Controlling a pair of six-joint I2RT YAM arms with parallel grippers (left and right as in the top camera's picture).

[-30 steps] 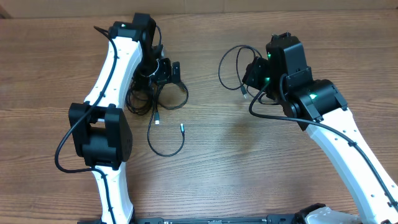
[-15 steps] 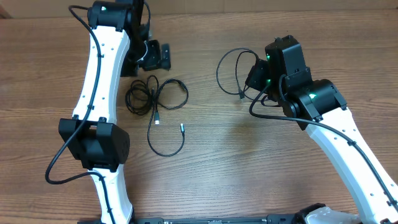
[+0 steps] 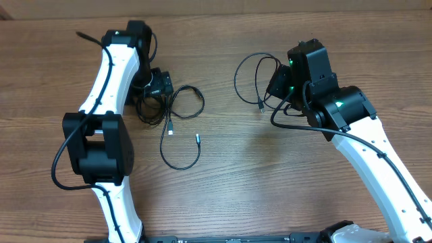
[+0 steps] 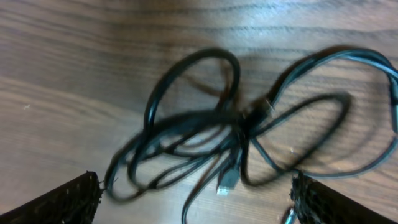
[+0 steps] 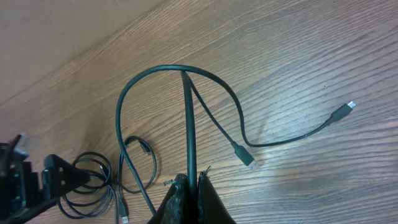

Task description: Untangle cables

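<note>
One cable [image 5: 189,124] in right tool [image 5: 189,182], tangle [image 4: 211,130] beneath left tool [image 4: 199,199]

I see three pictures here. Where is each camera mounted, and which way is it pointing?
Overhead: fixed above the table, facing straight down; shows the left arm, the right arm and the tangled cables.
Left wrist: on the left arm, facing down at the tangle; the open left gripper's fingertips frame the bottom corners.
Right wrist: looks along the shut right gripper pinching one cable.
Shared: all three show the tangle.
</note>
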